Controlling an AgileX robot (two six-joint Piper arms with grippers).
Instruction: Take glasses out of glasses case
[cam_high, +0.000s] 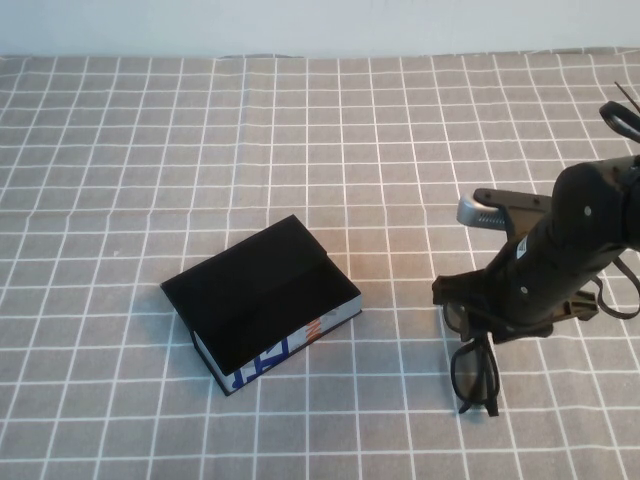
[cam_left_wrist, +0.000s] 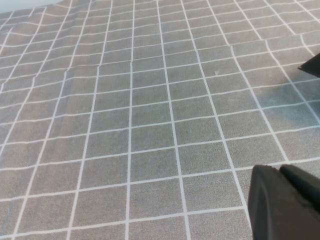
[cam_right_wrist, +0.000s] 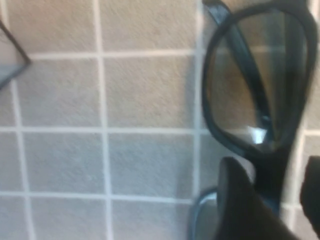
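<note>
The glasses case (cam_high: 258, 298), a flat black box with a white printed side edge, lies shut at the table's middle. The glasses (cam_high: 472, 375), black-framed with dark lenses, are low at the cloth to the right of the case, outside it. My right gripper (cam_high: 482, 338) is down over them. In the right wrist view its fingers (cam_right_wrist: 240, 205) stand on either side of the glasses' bridge (cam_right_wrist: 272, 187), with cloth showing between the frame and one finger. One lens (cam_right_wrist: 235, 95) shows beyond the tips. My left gripper (cam_left_wrist: 281, 171) is shut and empty, over bare cloth, out of the high view.
A grey cloth with a white grid (cam_high: 200, 150) covers the table up to the pale back wall. A dark corner (cam_left_wrist: 312, 69) shows at the edge of the left wrist view.
</note>
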